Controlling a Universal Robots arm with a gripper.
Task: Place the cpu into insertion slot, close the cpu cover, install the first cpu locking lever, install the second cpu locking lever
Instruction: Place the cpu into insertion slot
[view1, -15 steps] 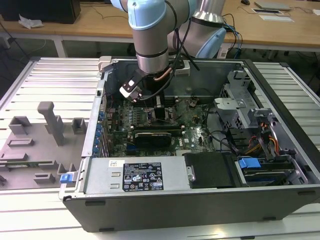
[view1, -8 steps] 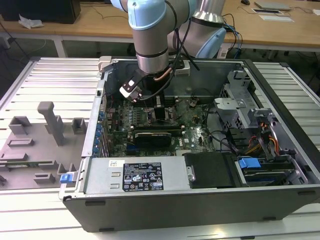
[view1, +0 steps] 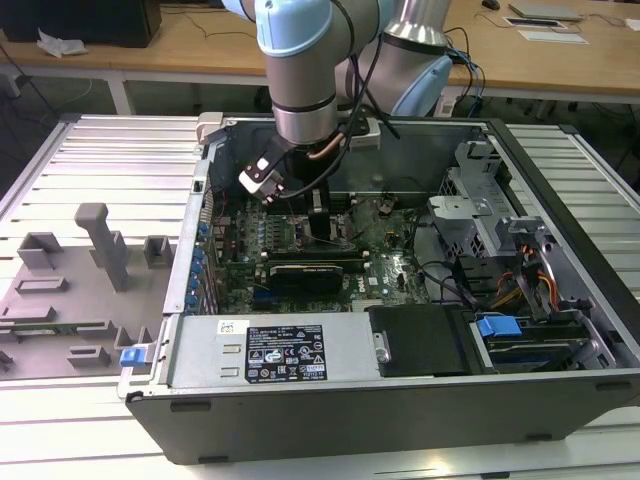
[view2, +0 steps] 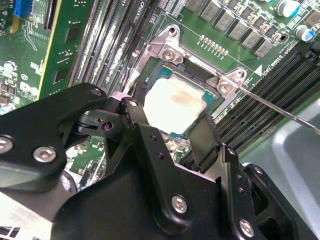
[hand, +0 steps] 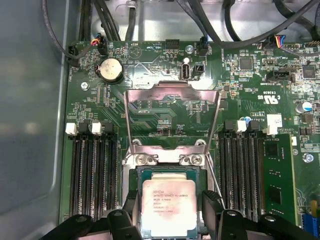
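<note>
The cpu (hand: 167, 215) lies in the insertion slot (view2: 167, 52). The gripper (hand: 172, 197) is open, fingers flanking the cpu. The cpu cover (hand: 172, 95) stands raised.

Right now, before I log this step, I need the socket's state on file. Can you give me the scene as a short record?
cpu: lying flat in the insertion slot, pale top up
cpu cover: open, tipped back from the socket
locking lever: thin rod, raised, not latched
gripper: low, right at the cpu
setting: green motherboard inside an open computer case
</note>
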